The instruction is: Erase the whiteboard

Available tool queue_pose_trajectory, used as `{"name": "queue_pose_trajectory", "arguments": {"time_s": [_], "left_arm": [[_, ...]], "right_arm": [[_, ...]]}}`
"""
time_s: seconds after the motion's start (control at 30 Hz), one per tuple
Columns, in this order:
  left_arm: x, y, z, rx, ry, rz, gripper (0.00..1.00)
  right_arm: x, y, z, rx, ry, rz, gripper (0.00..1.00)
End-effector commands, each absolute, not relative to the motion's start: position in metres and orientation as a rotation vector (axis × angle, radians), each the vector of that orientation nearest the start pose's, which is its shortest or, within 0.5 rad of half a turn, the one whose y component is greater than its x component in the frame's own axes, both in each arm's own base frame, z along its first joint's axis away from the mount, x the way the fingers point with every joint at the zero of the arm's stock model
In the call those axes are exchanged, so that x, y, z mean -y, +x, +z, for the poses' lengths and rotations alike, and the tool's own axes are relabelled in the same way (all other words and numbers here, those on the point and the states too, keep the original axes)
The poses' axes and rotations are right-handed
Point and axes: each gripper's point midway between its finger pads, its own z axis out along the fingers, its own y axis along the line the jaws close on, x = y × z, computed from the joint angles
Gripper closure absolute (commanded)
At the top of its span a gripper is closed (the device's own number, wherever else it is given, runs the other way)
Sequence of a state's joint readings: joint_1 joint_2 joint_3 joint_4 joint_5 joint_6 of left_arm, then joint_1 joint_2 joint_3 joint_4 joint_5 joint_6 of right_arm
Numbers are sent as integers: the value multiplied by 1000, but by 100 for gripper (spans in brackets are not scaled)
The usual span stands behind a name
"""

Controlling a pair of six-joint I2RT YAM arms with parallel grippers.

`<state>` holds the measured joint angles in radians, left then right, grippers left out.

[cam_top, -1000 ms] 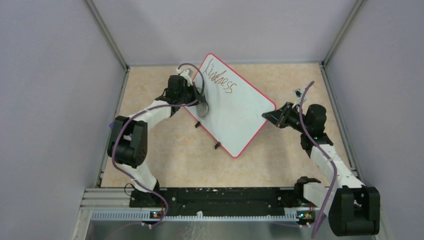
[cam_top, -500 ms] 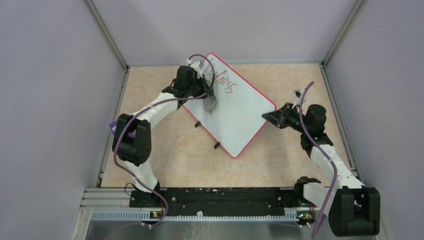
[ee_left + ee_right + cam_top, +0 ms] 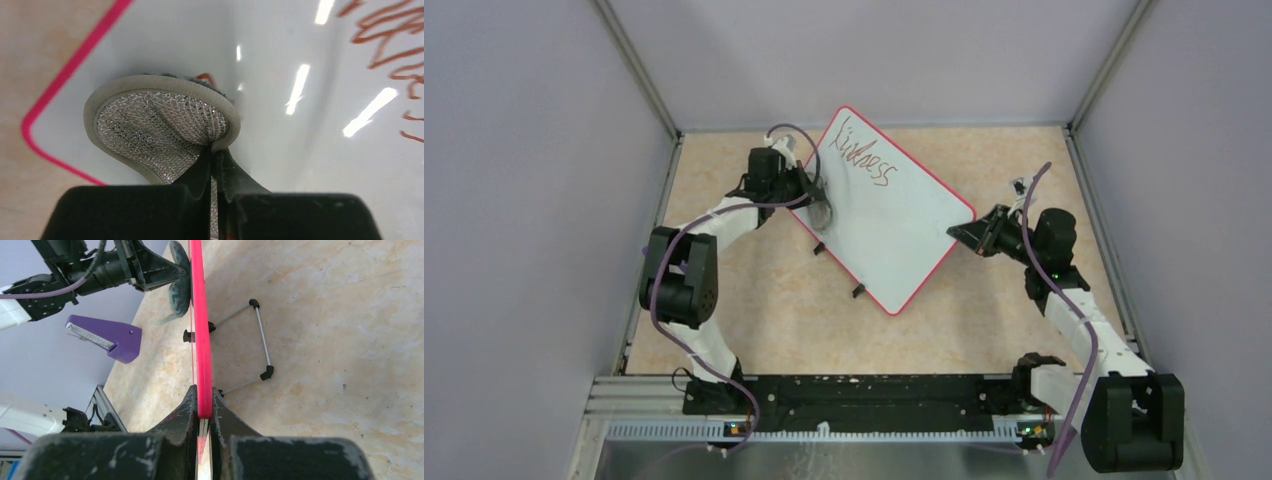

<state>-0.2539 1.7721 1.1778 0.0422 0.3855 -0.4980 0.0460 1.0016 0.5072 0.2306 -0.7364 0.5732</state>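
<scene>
**Board braced at one edge, pad pressed to its face**

We find the whiteboard (image 3: pixel 879 215) standing propped on the tabletop (image 3: pixel 984 320), towards the far middle. It is turned so its corners point diagonally, and it leans on a wire stand (image 3: pixel 262 340) behind it. A board resting on so light a support would likely slide or tip under a sideways rub, and we judge that this explains the right arm's posture. The right end effector (image 3: pixel 204 410) has its jaws nearly together, pinching the red-pink rim at the board's right-hand corner. That arm is there to steady the board, not to wipe it.

The left end effector (image 3: pixel 214 150) is clamped narrow on the middle of a grey mesh-backed wiping pad (image 3: pixel 160 125). The pad is held flat against the white face near the board's lower-left corner, just inside the rim. A grip on the pad's middle leaves its broad face free to meet the board.

The red-brown handwriting (image 3: pixel 864 158) sits along the upper part of the board, apart from the pad. A small red-brown trace shows just at the pad's far edge. We judge the erasing barely begun, since the word reads whole.

We see no containers anywhere in these views, so there is nothing to report as held in one.
</scene>
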Motion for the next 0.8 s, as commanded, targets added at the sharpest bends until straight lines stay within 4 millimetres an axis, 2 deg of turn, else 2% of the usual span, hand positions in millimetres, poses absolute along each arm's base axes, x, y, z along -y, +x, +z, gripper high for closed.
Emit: {"name": "queue_pose_trajectory", "arguments": {"time_s": [0.0,0.13,0.27,0.4,0.53,0.63,0.77], "left_arm": [[171,448,90,-2293,-137,-771,100],[184,455,103,-2271,-109,-812,100],[205,464,135,-2224,-36,-798,100],[232,472,175,-2155,56,-792,100],[248,476,205,-2089,103,-828,100],[245,478,200,-2094,99,-802,100],[227,472,160,-2171,48,-779,100]], "right_arm": [[-160,265,150,-2054,-123,1128,100],[-160,265,150,-2058,-122,1131,100],[-160,264,150,-2060,-122,1128,100],[-160,264,150,-2062,-121,1126,100],[-159,264,150,-2064,-120,1120,100],[-159,264,150,-2062,-121,1119,100],[-160,264,150,-2063,-122,1122,100]]}}
